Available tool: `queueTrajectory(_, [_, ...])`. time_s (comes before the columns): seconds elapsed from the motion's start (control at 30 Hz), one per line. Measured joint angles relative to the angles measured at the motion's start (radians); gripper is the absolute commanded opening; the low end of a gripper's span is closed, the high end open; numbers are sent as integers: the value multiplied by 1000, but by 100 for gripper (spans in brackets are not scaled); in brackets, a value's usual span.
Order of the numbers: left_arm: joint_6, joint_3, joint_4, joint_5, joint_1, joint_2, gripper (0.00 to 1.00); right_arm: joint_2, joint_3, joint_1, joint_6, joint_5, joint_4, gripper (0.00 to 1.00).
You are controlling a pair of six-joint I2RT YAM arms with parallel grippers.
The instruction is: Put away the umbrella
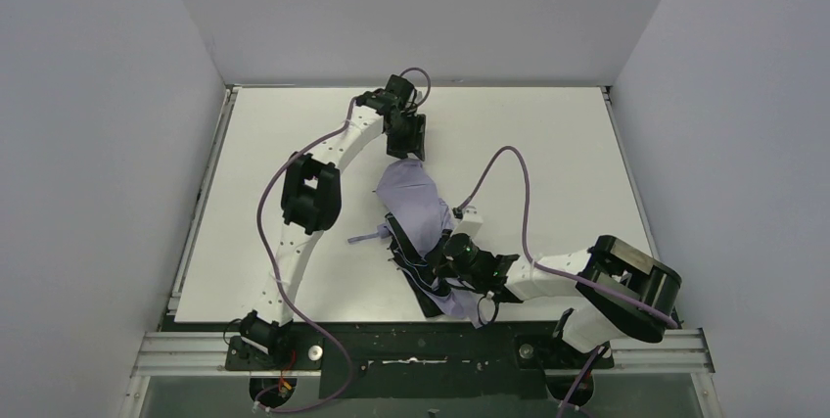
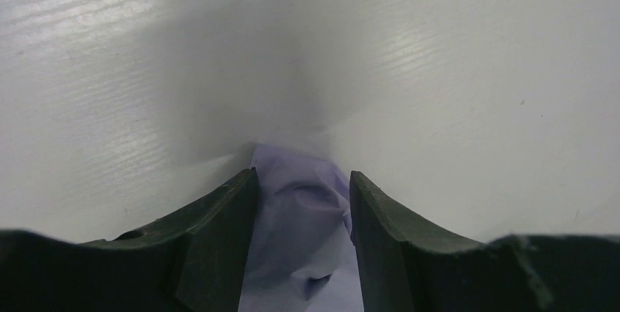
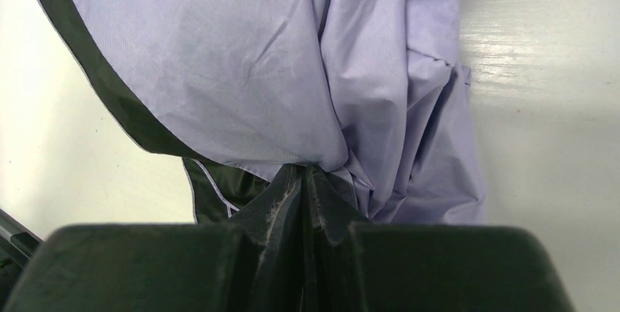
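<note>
Because the canopy is thin, limp cloth, the umbrella [image 1: 416,198] will likely feel light, sag and slide through a loose pinch. The stiffer places to take hold would be the shaft and the handle, which lie mostly hidden under the folds.

The left fingers [image 2: 227,217] stand partly apart, astride the far tip of the bundle. Lavender cloth fills the gap between them, yet no firm pinch shows.

From those fingers the umbrella runs across the white counter [image 1: 548,144] toward the right fingers [image 3: 292,195]. It is a crumpled, half-collapsed heap of pale lavender fabric with a dark underside [image 3: 110,100] showing along one hem. Just left of the right fingers, a small lavender piece [image 1: 367,238] pokes out of the heap. It may be the handle or its loop, but it is too small to say.

The right fingers are closed tight on a gathered pleat at the near end, and the cloth fans out ahead of their tips.

A grip on cloth alone would probably only drag the folds, so bunching the canopy around the shaft looks like the safer way to handle it.
</note>
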Motion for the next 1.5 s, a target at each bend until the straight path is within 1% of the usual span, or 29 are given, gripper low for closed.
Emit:
queueTrajectory(0.1, [0, 0, -13, 6, 0, 6, 32, 1, 0, 0, 0, 0, 0, 0])
queueTrajectory(0.3, [0, 4, -15, 26, 0, 6, 3, 7, 5, 3, 1, 0, 1, 0])
queueTrajectory(0.33, [-1, 4, -14, 26, 0, 6, 0, 8, 6, 4, 1, 0, 2, 0])
queueTrajectory(0.57, [-13, 4, 5, 26, 0, 0, 0, 18, 13, 6, 1, -1, 7, 0])
queueTrajectory(0.7, [-24, -3, 14, 27, 2, -38, 0, 22, 17, 7, 3, -1, 8, 0])
queueTrajectory(0.93, [-57, -163, 58, 34, 9, -258, 0, 40, 19, 7, 15, -5, 35, 0])
queueTrajectory(1.0, [-72, -229, 98, 42, 10, -330, 0, 46, 19, 7, 17, -7, 46, 0])
queueTrajectory(1.1, [-93, -390, 186, 45, 9, -457, 0, 48, 20, 6, 20, -10, 52, 0])
queueTrajectory(1.27, [-156, -759, 359, 27, -7, -708, 0, 58, 28, 6, 26, -27, 61, 0])
queueTrajectory(1.37, [-197, -960, 450, -3, -39, -843, 0, 67, 36, 7, 32, -43, 71, 0])
queueTrajectory(1.5, [-254, -1172, 551, -42, -112, -980, 0, 76, 47, 9, 41, -58, 78, 0])
